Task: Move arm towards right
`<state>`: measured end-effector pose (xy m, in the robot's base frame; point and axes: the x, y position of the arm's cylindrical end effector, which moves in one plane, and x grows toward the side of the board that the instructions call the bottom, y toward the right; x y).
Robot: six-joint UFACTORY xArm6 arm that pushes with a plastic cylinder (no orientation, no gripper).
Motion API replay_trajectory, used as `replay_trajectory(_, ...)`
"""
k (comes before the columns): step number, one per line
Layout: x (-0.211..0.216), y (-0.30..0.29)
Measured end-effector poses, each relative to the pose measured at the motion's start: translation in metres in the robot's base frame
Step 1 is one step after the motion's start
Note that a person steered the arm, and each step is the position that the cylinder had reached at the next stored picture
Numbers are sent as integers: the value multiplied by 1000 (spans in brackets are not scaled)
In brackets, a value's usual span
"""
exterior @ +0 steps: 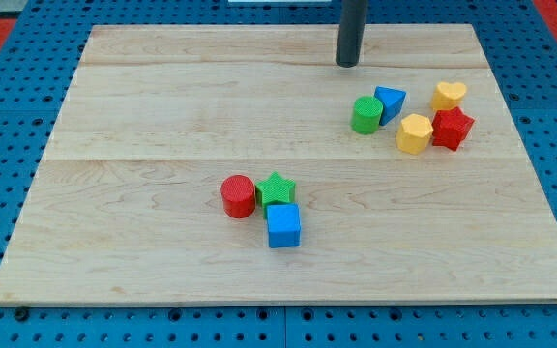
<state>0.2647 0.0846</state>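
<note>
Rod work only on this rig: no pincer fitted, so nothing opens or holds anything. My tip (347, 64) rests on the pale wooden board (143, 116) near the frame's top, right of centre, just above the green cylinder block (366, 115) and blue triangular block (390, 101). I judge a rightward slide would pass above the yellow heart-shaped block (449, 95), touching nothing.

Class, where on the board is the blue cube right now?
The blue cube sits below the board's centre, touching the green star just above it, with the red cylinder to its upper left.
</note>
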Motion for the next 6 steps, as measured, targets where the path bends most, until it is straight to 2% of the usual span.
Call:
replay_trajectory(4, 8, 15)
replay_trajectory(6, 7, 104)
